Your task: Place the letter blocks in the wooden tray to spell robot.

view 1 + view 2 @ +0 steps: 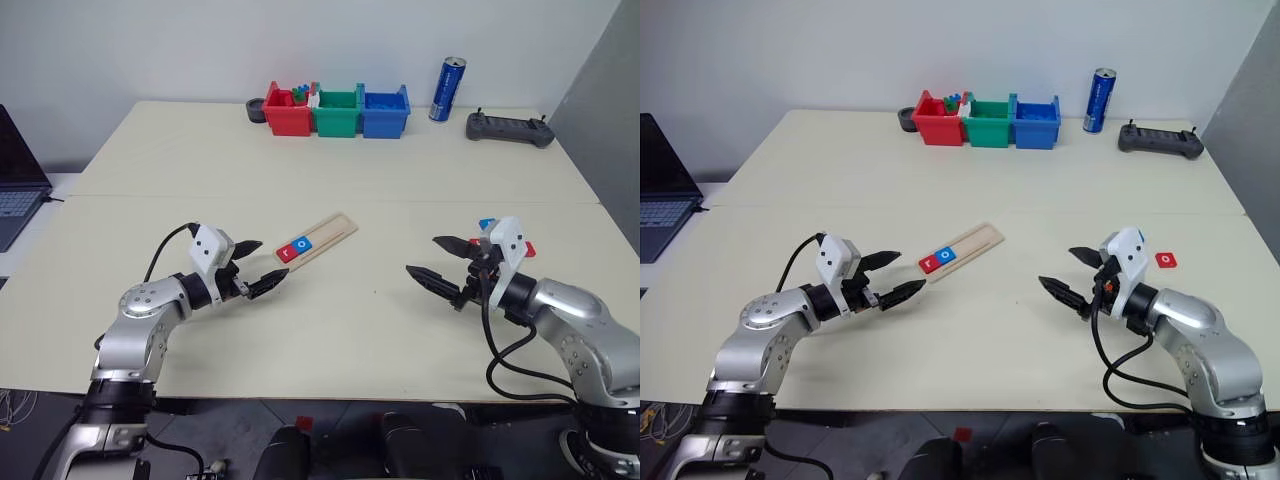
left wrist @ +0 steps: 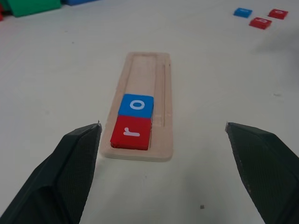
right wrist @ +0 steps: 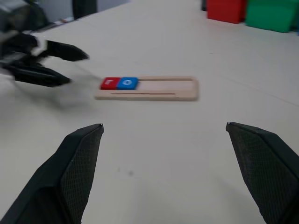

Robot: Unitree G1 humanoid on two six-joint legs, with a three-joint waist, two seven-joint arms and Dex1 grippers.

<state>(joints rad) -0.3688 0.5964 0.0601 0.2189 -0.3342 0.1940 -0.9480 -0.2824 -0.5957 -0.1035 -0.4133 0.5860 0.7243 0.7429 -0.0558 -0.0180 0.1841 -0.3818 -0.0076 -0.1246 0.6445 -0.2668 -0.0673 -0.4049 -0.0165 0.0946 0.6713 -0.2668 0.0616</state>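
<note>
The wooden tray [image 1: 330,231] lies slanted at the table's middle. A red "r" block [image 2: 131,132] fills its near end and a blue "o" block [image 2: 136,105] sits right behind it; the tray's other spaces are bare. Three loose letter blocks lie on the table by my right arm: a blue one [image 2: 243,12] and two red ones [image 2: 260,22] [image 2: 278,13]. My left gripper [image 1: 267,262] is open, hanging just short of the tray's near end and pointing at it. My right gripper [image 1: 425,256] is open and holds nothing, over bare table to the tray's right, pointing toward the tray.
Red [image 1: 288,112], green [image 1: 337,112] and blue [image 1: 385,112] plastic bins stand in a row at the back. A blue can [image 1: 447,89] and a black controller [image 1: 509,128] are at the back right. A laptop [image 1: 15,180] sits off the left edge.
</note>
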